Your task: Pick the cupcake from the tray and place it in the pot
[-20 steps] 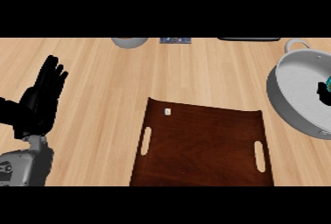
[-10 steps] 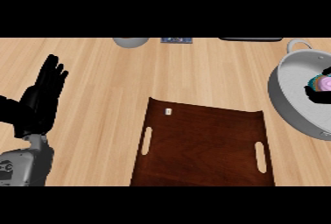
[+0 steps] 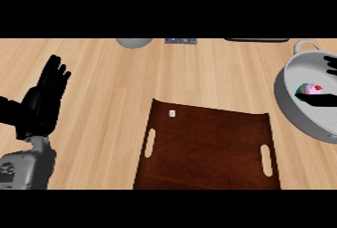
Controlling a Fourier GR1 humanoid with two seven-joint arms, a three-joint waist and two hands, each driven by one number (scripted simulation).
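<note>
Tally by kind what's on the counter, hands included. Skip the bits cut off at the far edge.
Tray: 1
Pot: 1
Cupcake, inside the pot: 1
Hands: 2 (left hand, right hand)
Total: 5

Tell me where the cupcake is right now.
Head view, far right: the cupcake is inside the grey pot, next to the right hand, to the right of the brown tray.

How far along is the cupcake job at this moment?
Done: the cupcake is off the tray and inside the pot. In hand: the right hand is beside it in the pot; release unclear. Remaining: pulling that hand clear. The left hand rests open at the view's left.
</note>
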